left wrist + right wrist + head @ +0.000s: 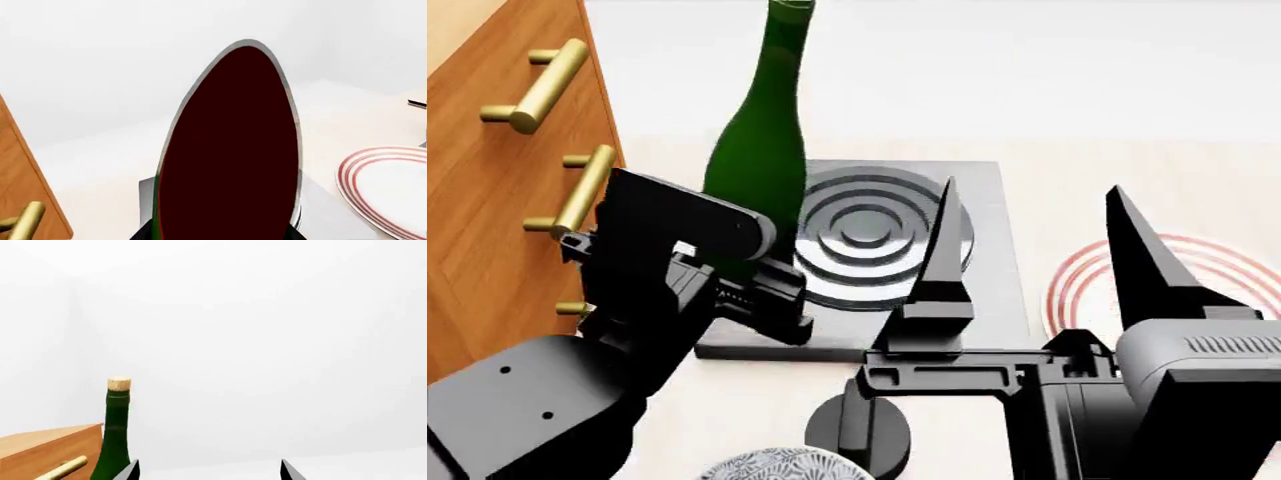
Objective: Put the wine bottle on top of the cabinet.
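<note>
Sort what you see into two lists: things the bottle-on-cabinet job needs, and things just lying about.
Needed: bottle, at the left gripper; cabinet.

Lying about: striped plate; grey ringed slab; patterned dish; right gripper, open and empty.

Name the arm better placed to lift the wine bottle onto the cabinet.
Left. The left gripper is already at the wine bottle, right beside the cabinet. The right gripper is open, empty and farther away.
</note>
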You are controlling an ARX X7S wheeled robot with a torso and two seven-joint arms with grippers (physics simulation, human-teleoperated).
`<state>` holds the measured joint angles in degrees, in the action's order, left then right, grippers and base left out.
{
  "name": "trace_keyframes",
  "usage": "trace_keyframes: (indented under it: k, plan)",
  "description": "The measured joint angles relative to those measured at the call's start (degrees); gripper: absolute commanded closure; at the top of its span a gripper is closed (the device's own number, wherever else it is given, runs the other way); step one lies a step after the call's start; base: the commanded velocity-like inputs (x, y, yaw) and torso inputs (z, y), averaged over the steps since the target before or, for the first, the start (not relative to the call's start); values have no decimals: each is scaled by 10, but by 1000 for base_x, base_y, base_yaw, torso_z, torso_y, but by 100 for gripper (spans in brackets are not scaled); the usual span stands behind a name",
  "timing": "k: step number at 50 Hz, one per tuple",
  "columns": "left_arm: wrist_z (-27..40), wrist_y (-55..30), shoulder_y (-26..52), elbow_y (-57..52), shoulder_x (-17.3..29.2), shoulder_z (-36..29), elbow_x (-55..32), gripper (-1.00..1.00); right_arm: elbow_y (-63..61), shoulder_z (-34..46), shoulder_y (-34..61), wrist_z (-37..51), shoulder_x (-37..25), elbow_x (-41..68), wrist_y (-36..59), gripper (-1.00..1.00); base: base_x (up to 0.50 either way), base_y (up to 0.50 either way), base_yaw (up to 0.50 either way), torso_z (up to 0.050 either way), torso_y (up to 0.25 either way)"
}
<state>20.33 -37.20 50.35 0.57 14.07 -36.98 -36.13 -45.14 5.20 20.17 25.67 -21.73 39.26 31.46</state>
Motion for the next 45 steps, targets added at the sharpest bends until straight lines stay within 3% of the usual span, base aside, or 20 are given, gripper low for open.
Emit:
trace_keyframes:
  k: [25, 45]
  plan:
    - [-6, -32, 169, 84, 27, 63, -3, 100, 18, -2, -190, -31, 16, -77, -140, -100, 0, 0, 0, 0, 1]
    - [-59, -28, 369, 304, 19, 80, 24, 100, 21, 0, -217, -38, 18, -73, -165, -100, 0, 0, 0, 0, 1]
